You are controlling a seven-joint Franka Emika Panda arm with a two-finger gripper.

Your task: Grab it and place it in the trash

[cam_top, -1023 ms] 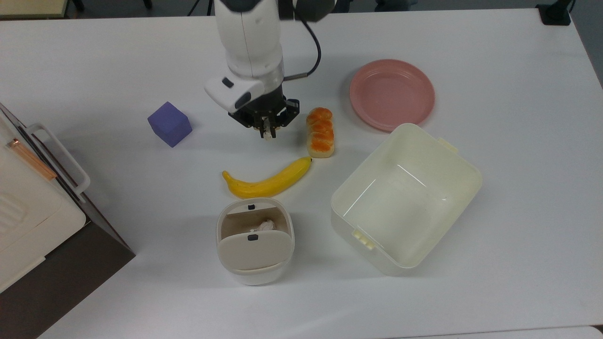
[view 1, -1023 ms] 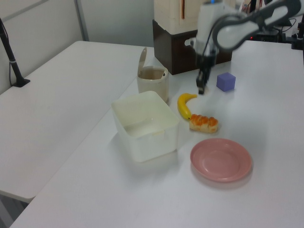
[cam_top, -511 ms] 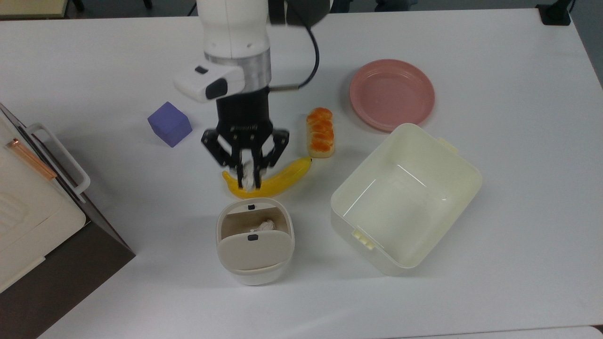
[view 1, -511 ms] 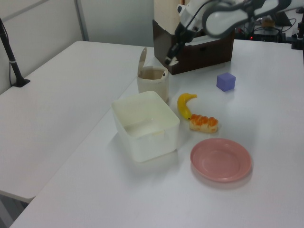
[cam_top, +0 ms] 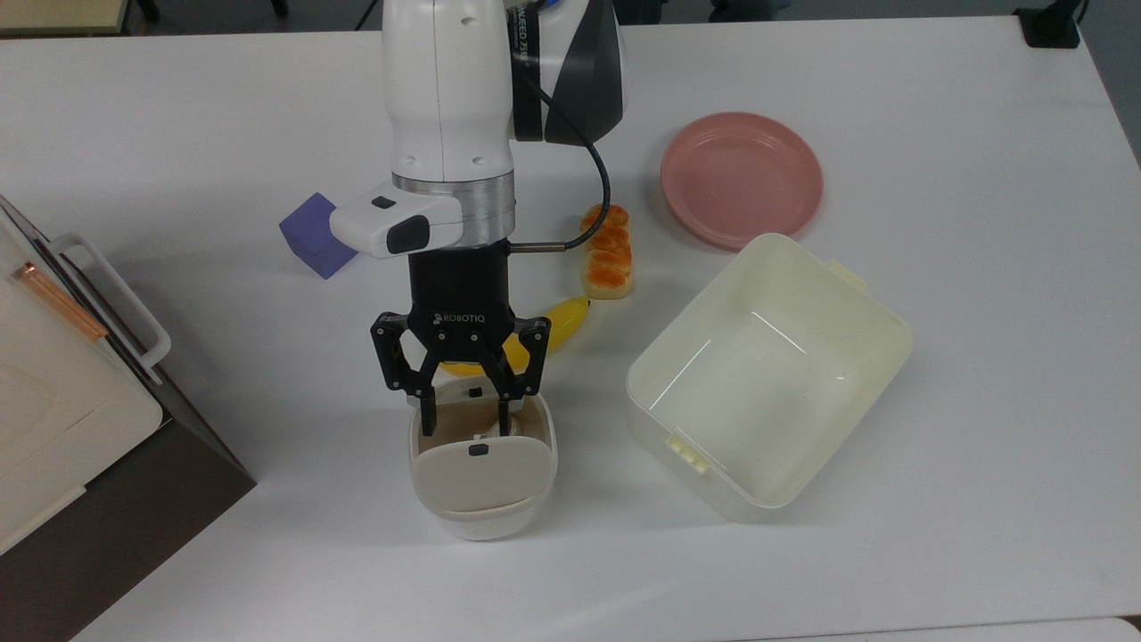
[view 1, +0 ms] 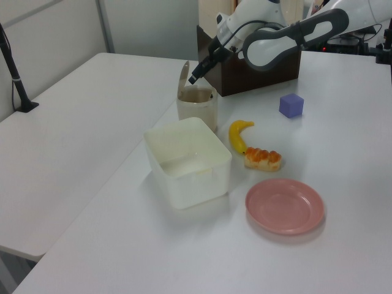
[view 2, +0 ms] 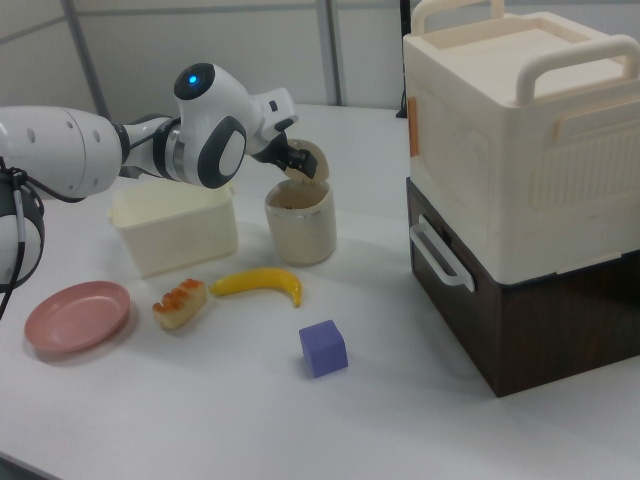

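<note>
Claw [cam_top: 465,419] hangs right over the bin [cam_top: 481,522], at its open mouth, jaws spread wide with nothing between them. I can't pick out the paper. I judge it lies straight below the claw, inside the bin, hidden by the fingers and the flap [cam_top: 480,464]. The move left is straight up and away. The left view shows the claw clear above the rim, a gap the top view can't give me.

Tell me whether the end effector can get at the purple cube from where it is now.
Probably yes. The end effector hangs over the trash bin, and the purple cube sits uncovered on the table, apart from other items.
</note>
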